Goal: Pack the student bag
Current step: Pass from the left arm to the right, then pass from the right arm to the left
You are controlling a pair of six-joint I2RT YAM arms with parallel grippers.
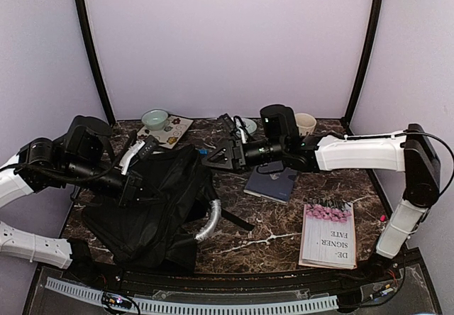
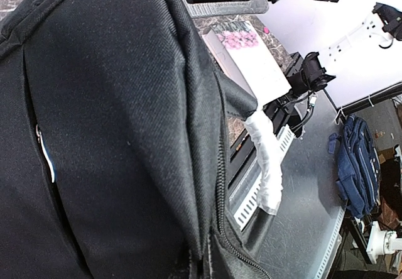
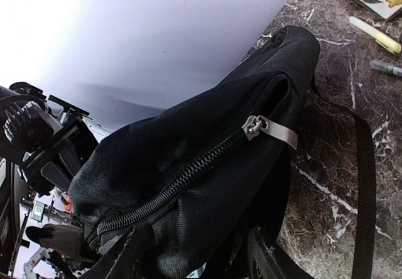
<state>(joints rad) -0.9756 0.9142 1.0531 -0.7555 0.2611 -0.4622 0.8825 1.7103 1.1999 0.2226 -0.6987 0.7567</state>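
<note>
student bag (image 1: pixel 152 212): black, slumped on table
left gripper (image 1: pixel 133 182): clamped shut on student bag's upper-middle fabric
right gripper (image 1: pixel 215 160): just beside student bag's far-right edge, jaws open

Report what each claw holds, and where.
Left claw pinches the student bag by fabric near its upper middle. Right claw, open beside the zipper, holds nothing.

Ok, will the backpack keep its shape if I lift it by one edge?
Probably floppy: the student bag creases and slumps across the table. Its loose strap would likely trail and snag. It looks bulky, but probably light.
</note>
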